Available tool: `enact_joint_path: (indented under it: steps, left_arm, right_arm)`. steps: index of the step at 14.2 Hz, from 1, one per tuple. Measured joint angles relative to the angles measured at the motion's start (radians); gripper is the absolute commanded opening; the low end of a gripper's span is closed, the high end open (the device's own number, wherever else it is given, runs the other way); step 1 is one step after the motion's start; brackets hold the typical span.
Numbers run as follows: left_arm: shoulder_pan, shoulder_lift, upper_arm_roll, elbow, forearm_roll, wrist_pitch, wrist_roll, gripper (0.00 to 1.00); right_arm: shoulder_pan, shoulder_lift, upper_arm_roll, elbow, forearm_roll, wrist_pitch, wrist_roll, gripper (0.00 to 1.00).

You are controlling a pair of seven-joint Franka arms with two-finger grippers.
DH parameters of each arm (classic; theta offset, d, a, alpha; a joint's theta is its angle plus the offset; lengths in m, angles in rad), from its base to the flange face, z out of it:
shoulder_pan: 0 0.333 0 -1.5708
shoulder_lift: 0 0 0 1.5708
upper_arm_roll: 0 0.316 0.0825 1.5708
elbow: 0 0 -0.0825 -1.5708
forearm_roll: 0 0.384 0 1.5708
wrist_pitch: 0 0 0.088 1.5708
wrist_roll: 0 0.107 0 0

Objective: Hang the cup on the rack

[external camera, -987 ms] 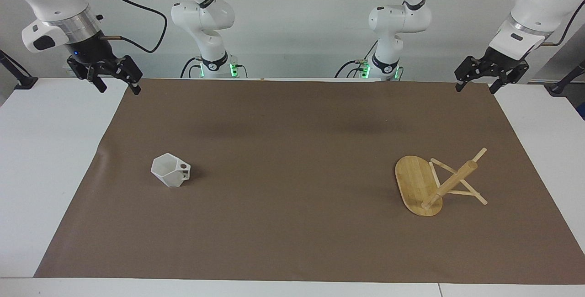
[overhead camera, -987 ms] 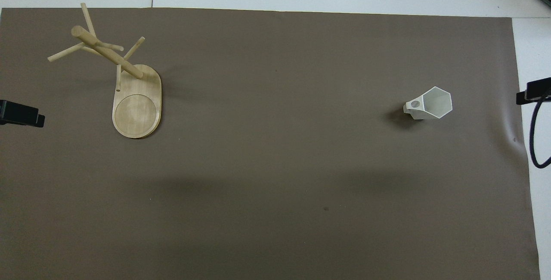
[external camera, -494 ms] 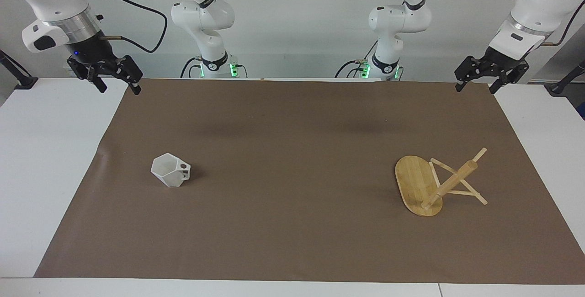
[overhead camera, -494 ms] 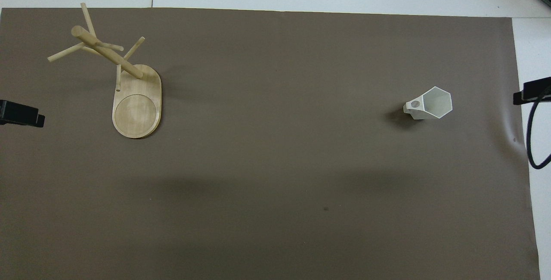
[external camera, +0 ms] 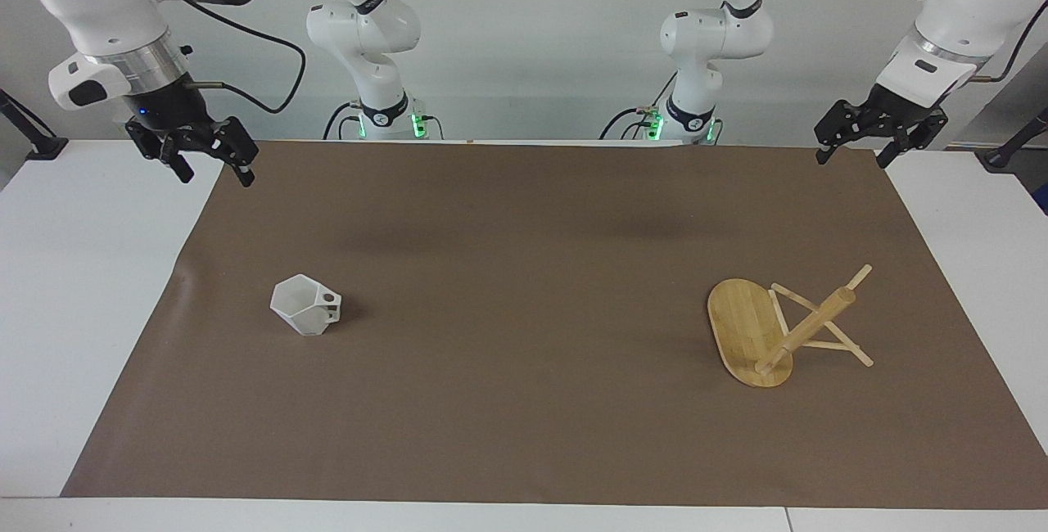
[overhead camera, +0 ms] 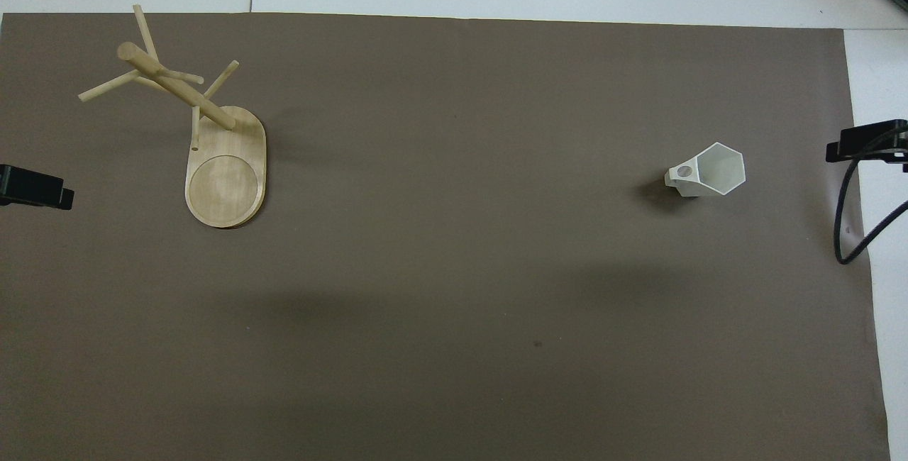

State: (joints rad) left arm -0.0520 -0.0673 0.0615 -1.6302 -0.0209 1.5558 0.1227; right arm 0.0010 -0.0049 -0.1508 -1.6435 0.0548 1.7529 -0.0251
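The right gripper hangs in the upper left of the facing view, over the edge of the brown mat where it meets the white table, its two fingers spread wide with nothing between them. It has shifted a little toward the mat since a second ago, and in the overhead view its dark tip now reaches further in from the right edge, a black cable looping below it. The left gripper waits in the upper right of the facing view, open too, over the mat's other corner, unmoved.

Nothing stands between the right gripper and the cup, which sits upright on the mat, left of centre in the facing view and lower in the frame than the gripper. It is white and faceted, with a hexagonal rim and a blocky handle pierced by a round hole, the handle pointing toward the middle of the mat.

Well apart from it, at the lower right of the facing view, the rack stands on its flat oval base: pale bamboo, a thick round post, thin pegs sticking out. Cup and rack lie as they did before.
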Motion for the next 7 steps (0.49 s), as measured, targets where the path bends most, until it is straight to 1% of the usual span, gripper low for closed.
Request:
enact_joint_path:
  steps: [1, 3, 7]
  left_arm:
    - [0.000, 0.000, 0.000, 0.000, 0.000, 0.000, 0.000, 1.00]
    - [0.000, 0.000, 0.000, 0.000, 0.000, 0.000, 0.000, 1.00]
    - [0.000, 0.000, 0.000, 0.000, 0.000, 0.000, 0.000, 1.00]
  right_arm:
    - [0.001, -0.012, 0.000, -0.045, 0.000, 0.038, 0.000, 1.00]
    - [0.003, -0.019, 0.000, -0.100, 0.000, 0.093, 0.000, 1.00]
    - [0.006, 0.008, 0.002, -0.176, 0.000, 0.222, -0.002, 1.00]
